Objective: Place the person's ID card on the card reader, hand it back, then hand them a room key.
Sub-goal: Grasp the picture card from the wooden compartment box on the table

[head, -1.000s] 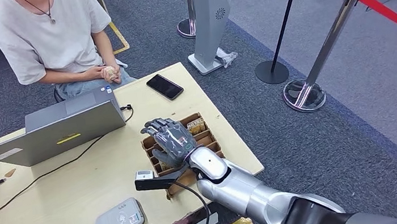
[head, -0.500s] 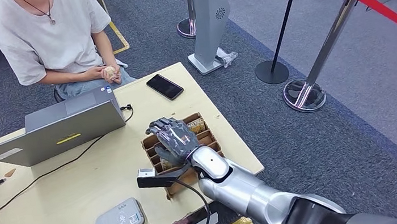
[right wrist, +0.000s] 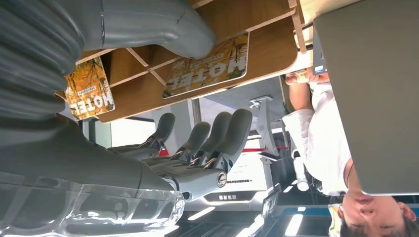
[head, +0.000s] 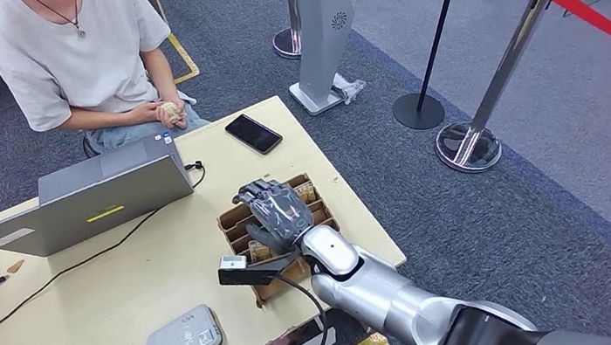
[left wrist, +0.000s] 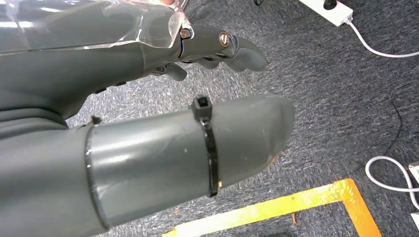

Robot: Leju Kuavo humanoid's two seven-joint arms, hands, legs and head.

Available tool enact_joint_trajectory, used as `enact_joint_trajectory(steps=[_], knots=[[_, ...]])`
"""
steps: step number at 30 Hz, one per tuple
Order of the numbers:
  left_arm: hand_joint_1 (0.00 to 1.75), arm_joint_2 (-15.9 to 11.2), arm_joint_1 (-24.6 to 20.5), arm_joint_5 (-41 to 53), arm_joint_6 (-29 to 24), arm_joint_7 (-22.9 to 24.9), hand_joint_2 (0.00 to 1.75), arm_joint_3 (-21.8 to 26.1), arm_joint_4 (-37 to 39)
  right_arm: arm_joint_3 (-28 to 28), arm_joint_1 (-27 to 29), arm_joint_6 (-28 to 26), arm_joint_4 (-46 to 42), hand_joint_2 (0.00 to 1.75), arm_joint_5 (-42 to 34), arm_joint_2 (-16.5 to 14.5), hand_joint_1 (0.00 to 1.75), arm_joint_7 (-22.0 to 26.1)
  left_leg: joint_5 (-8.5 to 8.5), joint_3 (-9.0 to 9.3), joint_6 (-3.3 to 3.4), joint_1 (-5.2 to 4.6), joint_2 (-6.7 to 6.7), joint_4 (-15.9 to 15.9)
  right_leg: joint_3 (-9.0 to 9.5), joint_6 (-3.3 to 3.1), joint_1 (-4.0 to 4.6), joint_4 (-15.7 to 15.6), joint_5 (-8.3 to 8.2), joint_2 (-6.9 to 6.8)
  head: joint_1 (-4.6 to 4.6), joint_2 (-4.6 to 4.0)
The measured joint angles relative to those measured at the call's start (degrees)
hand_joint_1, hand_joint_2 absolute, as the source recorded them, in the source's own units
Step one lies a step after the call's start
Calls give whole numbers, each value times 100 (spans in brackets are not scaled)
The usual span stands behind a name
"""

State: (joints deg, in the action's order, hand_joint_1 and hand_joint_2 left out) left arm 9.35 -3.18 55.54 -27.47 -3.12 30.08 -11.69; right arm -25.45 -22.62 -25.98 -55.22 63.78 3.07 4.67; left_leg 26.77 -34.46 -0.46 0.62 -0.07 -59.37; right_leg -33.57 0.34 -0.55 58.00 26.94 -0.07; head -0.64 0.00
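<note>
My right hand (head: 276,214) hovers palm down over the wooden card box (head: 229,221) near the table's right edge, fingers spread and holding nothing. In the right wrist view its fingers (right wrist: 217,138) and thumb (right wrist: 158,24) are apart just above the box's slots, where hotel key cards (right wrist: 207,66) stand leaning. More key cards (head: 304,193) stand at the box's far end. The grey card reader (head: 184,340) lies on the near left of the table with nothing on it. My left hand (left wrist: 99,64) hangs over the carpet, holding nothing, its fingers loosely extended.
A person (head: 76,51) sits across the table with hands clasped in the lap. An open laptop (head: 85,195) with cables stands at the left, and a black phone (head: 253,133) lies at the far right corner. Stanchions with red rope (head: 487,106) stand on the carpet to the right.
My right hand has slid slightly right and nearer along the box, with its fingers tilting down over the slots. The rest stays as it was.
</note>
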Motion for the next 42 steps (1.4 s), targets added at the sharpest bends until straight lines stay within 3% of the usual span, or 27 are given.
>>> enact_joint_trajectory(steps=[11, 13, 17, 20, 25, 32, 34, 38, 42], knots=[[0, 0, 16, -9, -3, -49, 0, 0, 0, 60, 296, -9, -438, 175, 48, 119, 85, -44, 1, -2, 0, -1, 0, 0, 0, 0, 0, -1, 0, -1, -1, 0], [0, 0, 16, -2, -4, -52, 0, 0, 0, 91, 350, -6, -499, 175, 91, 142, 95, -56, 1, -2, 1, -1, 0, 0, 0, 0, 0, -1, 0, 0, 0, 0], [0, 0, 16, 3, -4, -53, 0, 0, 0, 153, 423, -5, -596, 175, 114, 173, 130, -69, 1, -1, 1, -1, 0, 0, 0, 0, 0, -1, 0, 0, -1, 0], [0, 0, 15, 4, -4, -53, 0, 0, 0, 165, 447, -5, -639, 175, 114, 189, 133, -73, 1, -1, 1, 0, 0, 0, 0, 0, 0, -1, 0, 0, 0, 0], [0, 7, 15, 14, -40, -63, 0, 0, 0, 180, 469, -2, -670, 175, 116, 202, 111, -73, 1, -1, 1, 0, 0, 0, -1, 0, 0, -1, 1, 0, 0, 0], [0, 104, 24, 20, -290, -79, 0, 0, 0, 246, 572, 4, -755, 175, 175, 248, 112, -91, 2, -2, 2, -2, 0, 0, 0, 1, 0, -2, 1, -1, -1, 0], [0, 114, 24, 21, -291, -79, 0, 0, 0, 268, 587, 5, -774, 175, 195, 252, 99, -91, 2, -2, 2, -2, 0, 0, 0, 1, 0, -2, 1, -1, -1, 0], [0, 121, 24, 28, -291, -79, 0, 0, 0, 287, 607, 5, -797, 175, 200, 264, 50, -91, 2, -2, 2, -1, 0, 0, 0, 1, 0, -2, 1, -1, 1, 0], [0, 122, 24, 60, -291, -79, 0, 0, 0, 299, 653, 10, -821, 175, 208, 274, 41, -104, 2, -2, 2, -1, 0, 0, -1, 1, 0, -2, 1, -1, 0, 0]])
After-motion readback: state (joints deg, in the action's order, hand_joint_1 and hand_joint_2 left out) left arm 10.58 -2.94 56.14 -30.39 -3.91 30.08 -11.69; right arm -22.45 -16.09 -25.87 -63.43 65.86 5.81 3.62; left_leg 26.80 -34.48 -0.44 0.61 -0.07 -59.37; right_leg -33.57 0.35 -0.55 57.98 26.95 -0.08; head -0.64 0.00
